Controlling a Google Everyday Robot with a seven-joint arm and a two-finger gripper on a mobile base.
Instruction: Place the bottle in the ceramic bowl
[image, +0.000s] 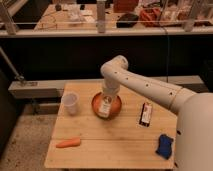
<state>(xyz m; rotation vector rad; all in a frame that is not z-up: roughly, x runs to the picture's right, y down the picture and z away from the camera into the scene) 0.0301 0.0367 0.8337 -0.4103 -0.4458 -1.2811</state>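
Hanging upright just beneath the gripper (107, 96), the bottle (104, 108) sits inside the ceramic bowl (119, 106), apparently pinched at its top by closed fingers. Placement looks nearly done; letting go and lifting away remain. A white cup (70, 103) stands beside the gripper.

My gripper (106, 101) hangs above the middle of the wooden table (112, 146). Speckled floor (22, 145) lies down to its left. Behind it run a grey ledge (35, 90) and a dark wall (60, 60), and higher up a metal rail (75, 33).
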